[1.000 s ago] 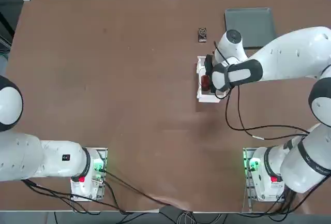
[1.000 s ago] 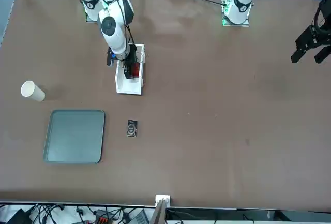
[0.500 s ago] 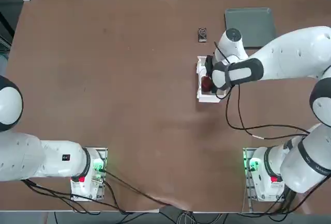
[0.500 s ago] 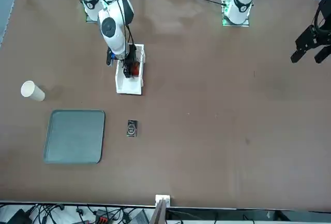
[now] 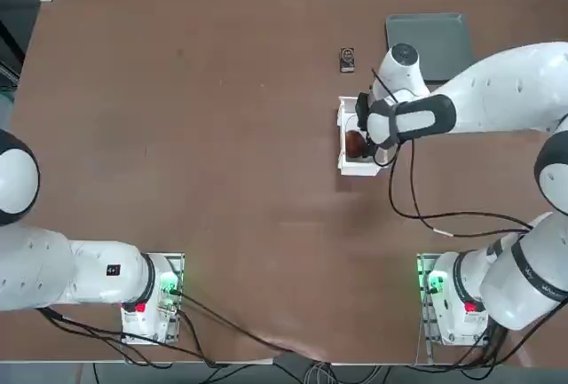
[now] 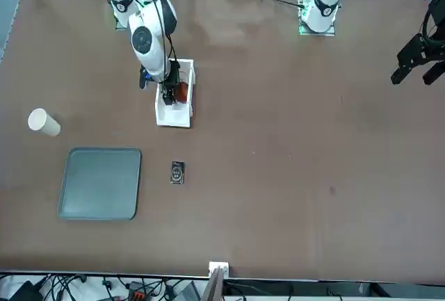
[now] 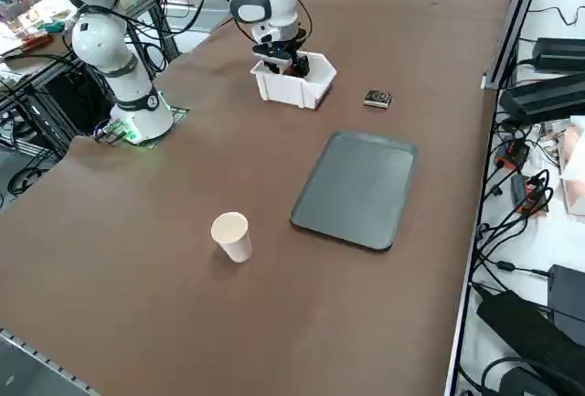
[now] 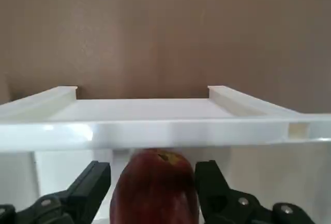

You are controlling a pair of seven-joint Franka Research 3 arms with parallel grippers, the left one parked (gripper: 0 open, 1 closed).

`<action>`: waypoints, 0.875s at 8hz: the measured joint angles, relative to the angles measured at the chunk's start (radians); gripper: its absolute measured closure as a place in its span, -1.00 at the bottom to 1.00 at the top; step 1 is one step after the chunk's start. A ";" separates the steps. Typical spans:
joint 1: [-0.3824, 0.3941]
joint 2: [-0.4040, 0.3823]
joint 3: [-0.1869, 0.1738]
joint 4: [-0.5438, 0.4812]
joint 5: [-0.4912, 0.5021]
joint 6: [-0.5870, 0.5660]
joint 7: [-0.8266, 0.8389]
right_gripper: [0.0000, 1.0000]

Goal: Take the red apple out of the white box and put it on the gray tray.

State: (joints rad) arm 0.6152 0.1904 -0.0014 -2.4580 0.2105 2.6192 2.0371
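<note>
Gripper point(image 8: 152, 182) sits open inside box point(image 8: 155, 125), fingers either side of apple point(image 8: 154, 190), not yet gripped; lift and move to tray point(image 6: 101, 183) remain.

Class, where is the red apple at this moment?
The red apple sits inside the white box, between the open fingers of the right claw. In the top view the box lies right of centre, below the gray tray.

box point(image 5: 357, 168) walls close around gripper point(image 8: 153, 182) and apple point(image 8: 155, 188) | open tabletop point(image 6: 278, 148) between box and tray point(image 6: 100, 183) | cup point(image 6: 43, 122) beside tray | small black object point(image 6: 177, 172) near tray edge
</note>
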 joint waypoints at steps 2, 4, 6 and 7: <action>0.000 -0.001 0.000 0.003 0.005 0.000 0.000 -0.98; 0.001 -0.001 0.002 0.008 0.036 0.001 -0.001 -0.98; 0.003 -0.001 0.006 0.012 0.068 0.005 -0.002 -0.98; 0.004 0.000 0.006 0.012 0.073 0.010 -0.002 -0.98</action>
State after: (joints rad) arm 0.6188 0.1904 0.0051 -2.4464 0.2838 2.6291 2.0349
